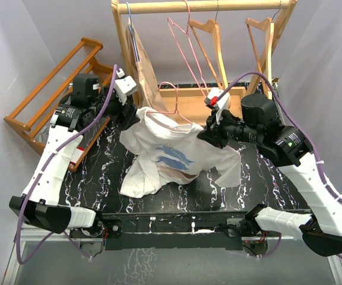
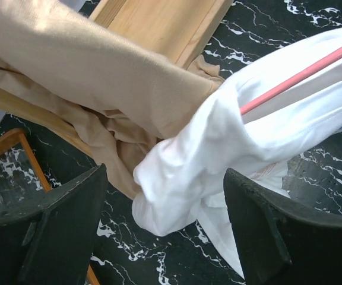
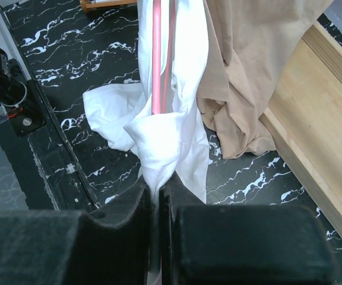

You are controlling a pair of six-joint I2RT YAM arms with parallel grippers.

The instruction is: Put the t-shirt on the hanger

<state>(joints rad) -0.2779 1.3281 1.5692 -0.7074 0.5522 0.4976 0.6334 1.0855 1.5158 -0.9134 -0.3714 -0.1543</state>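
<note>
— So why is the t-shirt (image 1: 171, 151) bunched up mid-bench, nearer the far edge?
— It hangs off the hanger (image 3: 157, 65). The pink wire runs inside the cloth and the hook pokes out on top, toward the rack (image 1: 206, 6). The rest sags onto the bench (image 1: 100, 178).
— And the right jaws?
— Pressed together on a pinch of white cloth, I'd judge to draw it taut along the wire. I cannot tell which part of the shirt that is.
— The left?
— Those jaws stand wide apart, straddling a rounded fold where the wire goes in, gripping nothing. They are probably lining up to take that shoulder.
— Poses?
— The left arm (image 1: 55, 157) climbs from the near-left corner along the left edge, then bends inward with the wrist tipped down. The right arm (image 1: 304, 169) swings out from the near-right corner, elbow wide, forearm high and aimed leftward at the shirt.
— Anything in the way?
— A beige garment (image 2: 100, 65) lies just beside that fold, and the left jaws could catch it.
</note>
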